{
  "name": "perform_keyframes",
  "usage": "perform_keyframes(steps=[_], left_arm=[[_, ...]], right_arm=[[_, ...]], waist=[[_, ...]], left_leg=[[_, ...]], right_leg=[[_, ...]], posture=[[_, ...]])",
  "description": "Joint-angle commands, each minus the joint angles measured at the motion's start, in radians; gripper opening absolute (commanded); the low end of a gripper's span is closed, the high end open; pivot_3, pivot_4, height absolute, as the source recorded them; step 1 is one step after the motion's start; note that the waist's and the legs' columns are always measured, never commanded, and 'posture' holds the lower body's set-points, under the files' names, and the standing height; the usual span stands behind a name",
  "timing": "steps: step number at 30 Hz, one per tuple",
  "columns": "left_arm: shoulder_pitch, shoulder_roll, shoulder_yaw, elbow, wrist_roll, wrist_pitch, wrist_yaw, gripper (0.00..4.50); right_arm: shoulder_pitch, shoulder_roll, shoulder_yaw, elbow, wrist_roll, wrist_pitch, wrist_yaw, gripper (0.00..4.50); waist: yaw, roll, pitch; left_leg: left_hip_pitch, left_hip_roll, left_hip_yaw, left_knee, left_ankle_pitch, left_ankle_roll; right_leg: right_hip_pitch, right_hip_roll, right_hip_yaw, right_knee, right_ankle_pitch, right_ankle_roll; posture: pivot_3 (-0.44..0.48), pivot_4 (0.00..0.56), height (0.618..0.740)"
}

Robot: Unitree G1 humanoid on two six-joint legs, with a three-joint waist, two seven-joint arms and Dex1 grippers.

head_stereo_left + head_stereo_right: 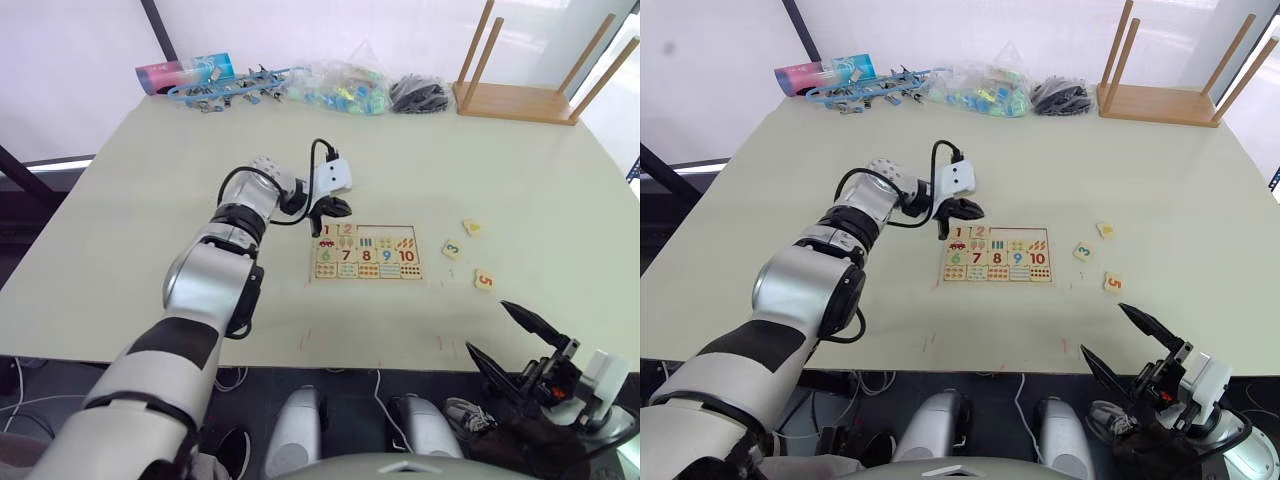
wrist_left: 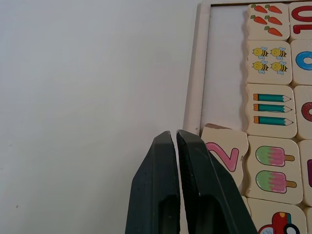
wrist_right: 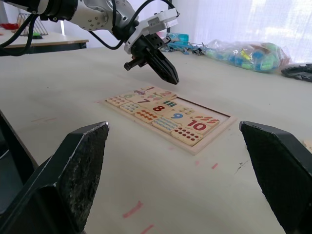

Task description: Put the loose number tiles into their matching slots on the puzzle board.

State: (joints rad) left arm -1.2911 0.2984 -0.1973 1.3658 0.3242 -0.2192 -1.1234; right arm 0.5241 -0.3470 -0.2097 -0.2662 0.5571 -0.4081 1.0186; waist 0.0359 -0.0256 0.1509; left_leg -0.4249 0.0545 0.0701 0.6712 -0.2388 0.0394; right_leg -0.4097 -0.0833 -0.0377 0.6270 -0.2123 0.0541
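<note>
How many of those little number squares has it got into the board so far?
Tiles 1 and 2 are in the puzzle board; the 2 sits tilted, not flat. The left gripper is shut just beside it. Three loose tiles remain on the table. The right gripper is open, well short of them.

Pale surface [image 1: 150, 200] bearing puzzle board [image 1: 367, 252] at centre, three loose tiles [image 1: 452, 249] to its right, clutter [image 1: 345, 88] and wooden stand [image 1: 520, 102] along upper edge.
</note>
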Motion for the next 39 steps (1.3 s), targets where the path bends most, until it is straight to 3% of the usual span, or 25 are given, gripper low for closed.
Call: perform_keyframes(steps=[1, 39], left_arm=[[-0.019, -0.002, -0.005, -0.007, 0.012, -0.013, 0.022, 0.19], [-0.001, -0.018, -0.049, -0.003, 0.101, -0.08, 0.028, 0.19]], right_arm=[[0.007, 0.0, -0.002, -0.031, 0.007, -0.026, -0.005, 4.5], [0.016, -0.001, 0.017, -0.032, 0.003, -0.042, -0.022, 4.5]], waist=[[0.0, 0.0, 0.0], [0.0, 0.0, 0.0]], left_leg=[[0.0, 0.0, 0.0, 0.0, 0.0, 0.0], [0.0, 0.0, 0.0, 0.0, 0.0, 0.0]], right_leg=[[0.0, 0.0, 0.0, 0.0, 0.0, 0.0], [0.0, 0.0, 0.0, 0.0, 0.0, 0.0]], posture=[[0.0, 0.15, 0.737], [0.0, 0.15, 0.737]])
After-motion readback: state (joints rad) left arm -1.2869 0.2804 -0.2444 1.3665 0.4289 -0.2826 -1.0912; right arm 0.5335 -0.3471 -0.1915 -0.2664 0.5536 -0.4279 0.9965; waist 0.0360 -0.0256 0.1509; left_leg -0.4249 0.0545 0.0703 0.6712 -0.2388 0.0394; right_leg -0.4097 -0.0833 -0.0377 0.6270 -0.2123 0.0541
